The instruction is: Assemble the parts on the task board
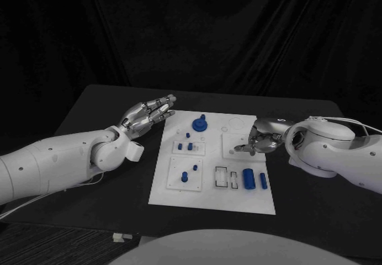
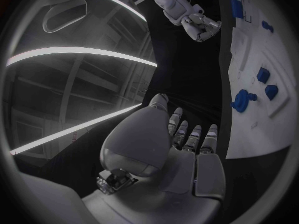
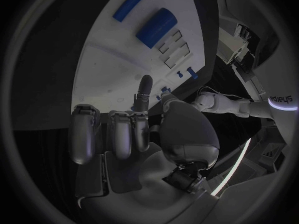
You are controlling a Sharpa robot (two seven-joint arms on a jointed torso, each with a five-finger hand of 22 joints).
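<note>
Board [image 1: 208, 196] lies flat mid-surface [image 1: 95, 204], white and rigid-looking. Blue parts spread over it: round knob [image 1: 200, 123] at far centre, two small pegs [image 1: 185, 146] in a left recess, another peg [image 1: 184, 176] nearer on the left, a fat cylinder [image 1: 249, 179] and a slim pin [image 1: 263, 180] lying side by side near right, next to empty rectangular slots [image 1: 226, 177]. Left hand [image 1: 148, 115] hovers off the board's far-left corner, fingers straight and apart, holding nothing. Right hand [image 1: 256, 142] hovers well above the board's right-centre, fingers curled down toward a square recess; whether it pinches anything I cannot tell. Judging by look, the parts are hard moulded plastic: light, stiff, smooth, not fragile, likely slick against metal fingers. The cylinder and pin could roll if nudged; best taken across the middle of their length with opposed fingertips. The knob offers its raised stem. Small pegs need a fine fingertip pinch from above.
</note>
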